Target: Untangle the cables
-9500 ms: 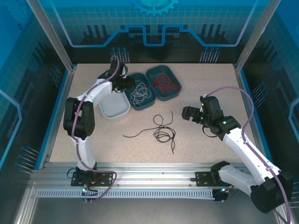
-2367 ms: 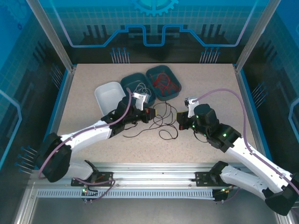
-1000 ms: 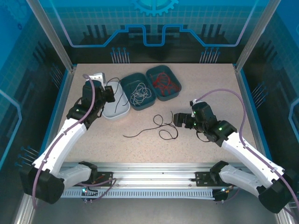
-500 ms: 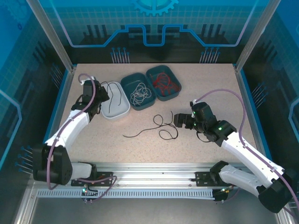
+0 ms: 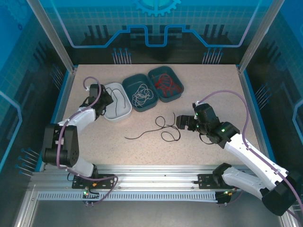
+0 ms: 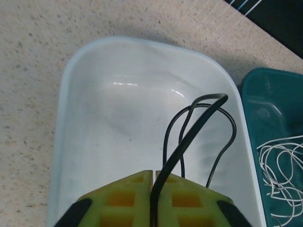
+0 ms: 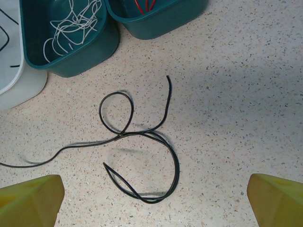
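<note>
From above, a white tray [image 5: 125,115], a teal tray [image 5: 125,85] of whitish-grey cables [image 5: 141,97] and a second teal tray [image 5: 151,74] of red cables [image 5: 166,86] are ranged from ten to twelve o'clock of the loose black cables [image 5: 163,131] lying on the table [image 5: 213,90]. The right gripper [image 5: 180,124] is seen at their three o'clock. At the left wrist, a black cable [image 6: 189,132] is pinched by the left gripper [image 6: 152,176] and looped over the white tray. At the right wrist, the fingertips [image 7: 33,196] are spread wide at six o'clock of the loose black cables.

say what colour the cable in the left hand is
Black cable, clearest in the left wrist view.
</note>
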